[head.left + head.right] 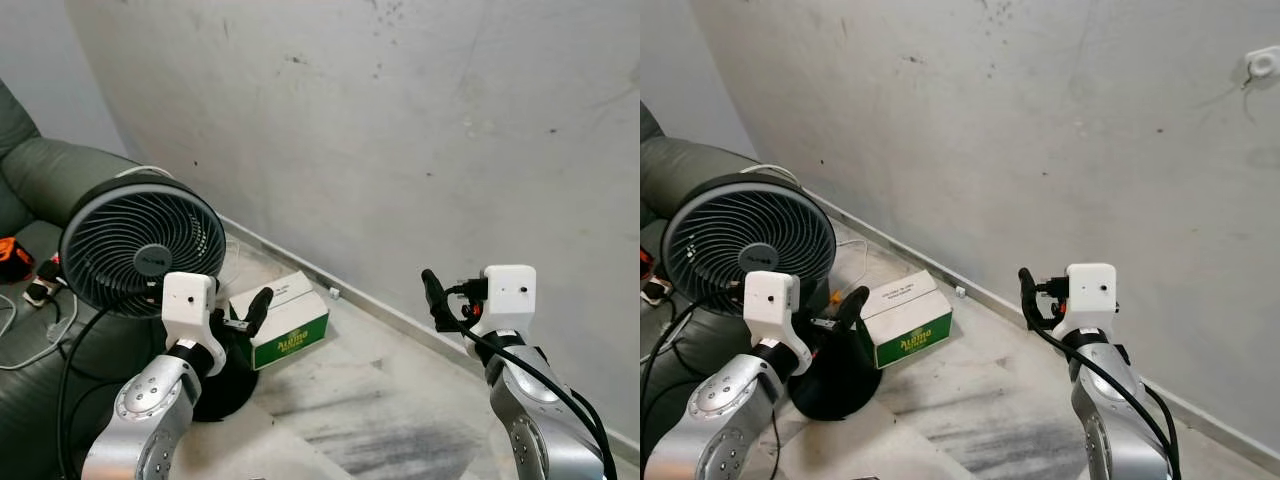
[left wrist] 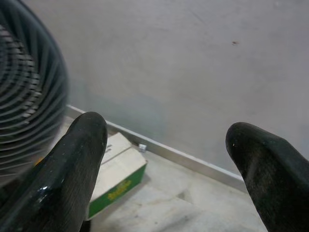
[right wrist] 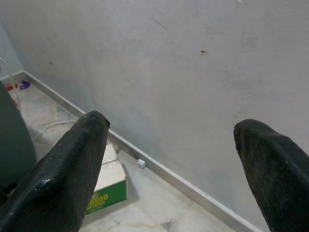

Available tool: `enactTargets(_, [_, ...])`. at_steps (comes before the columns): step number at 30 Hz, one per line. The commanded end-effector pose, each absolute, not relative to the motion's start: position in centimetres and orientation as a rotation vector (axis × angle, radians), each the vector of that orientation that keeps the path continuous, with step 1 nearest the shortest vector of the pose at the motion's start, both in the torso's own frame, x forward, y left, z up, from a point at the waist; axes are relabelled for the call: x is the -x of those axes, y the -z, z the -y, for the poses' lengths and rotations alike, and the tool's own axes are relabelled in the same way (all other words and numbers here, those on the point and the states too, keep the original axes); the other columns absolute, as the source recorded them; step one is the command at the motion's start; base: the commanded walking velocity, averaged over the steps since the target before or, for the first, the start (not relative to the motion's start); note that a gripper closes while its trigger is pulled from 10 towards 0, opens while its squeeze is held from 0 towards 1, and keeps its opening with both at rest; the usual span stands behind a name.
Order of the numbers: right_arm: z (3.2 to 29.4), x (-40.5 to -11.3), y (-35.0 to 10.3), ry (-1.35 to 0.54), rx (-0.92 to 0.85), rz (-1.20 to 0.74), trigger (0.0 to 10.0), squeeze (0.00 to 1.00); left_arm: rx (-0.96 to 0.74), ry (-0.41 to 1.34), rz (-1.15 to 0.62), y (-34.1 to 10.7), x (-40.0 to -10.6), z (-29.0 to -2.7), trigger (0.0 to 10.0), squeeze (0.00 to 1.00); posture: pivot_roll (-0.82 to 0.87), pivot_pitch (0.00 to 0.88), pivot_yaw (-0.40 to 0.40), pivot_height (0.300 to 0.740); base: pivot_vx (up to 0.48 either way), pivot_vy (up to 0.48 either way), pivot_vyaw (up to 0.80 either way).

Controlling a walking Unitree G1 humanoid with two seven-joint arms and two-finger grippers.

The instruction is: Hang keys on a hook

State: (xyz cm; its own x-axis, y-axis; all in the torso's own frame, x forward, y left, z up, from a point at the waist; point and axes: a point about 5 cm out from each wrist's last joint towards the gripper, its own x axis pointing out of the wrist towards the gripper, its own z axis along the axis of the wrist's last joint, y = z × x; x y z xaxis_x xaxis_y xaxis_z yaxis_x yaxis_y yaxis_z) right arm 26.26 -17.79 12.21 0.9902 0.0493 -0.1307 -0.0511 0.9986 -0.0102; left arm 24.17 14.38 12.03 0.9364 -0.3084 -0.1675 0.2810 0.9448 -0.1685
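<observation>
Both grippers are raised before a bare grey plaster wall [image 1: 420, 130], and nothing is held in either. The left gripper [image 2: 166, 159] is seen with its black fingers spread wide, near a round black floor fan [image 1: 142, 252] on the left. The right gripper [image 3: 176, 166] is likewise spread, on the right. A green-and-white cardboard box [image 1: 288, 320] lies on the pale marble floor [image 1: 380, 400] between them, by the skirting. Keys and hook cannot be made out. A grey-green sofa [image 1: 45, 175] stands far left.
</observation>
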Motion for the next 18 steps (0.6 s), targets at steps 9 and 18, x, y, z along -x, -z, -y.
enactTargets(9, [18.31, -26.31, -12.58, -0.037, 0.032, -0.133, 10.0, 0.00, 0.159, 0.316, -0.182, -12.44, -24.24, -13.88, 10.0, 0.00, -0.02, 0.111, -0.003, 0.740, 0.000, 0.000, -0.53])
enactTargets(18, [18.47, -26.40, -12.68, -0.036, 0.042, -0.132, 10.0, 0.00, 0.149, 0.321, -0.192, -12.10, -24.28, -13.84, 10.0, 0.00, -0.02, 0.107, -0.007, 0.740, 0.000, 0.000, -0.80])
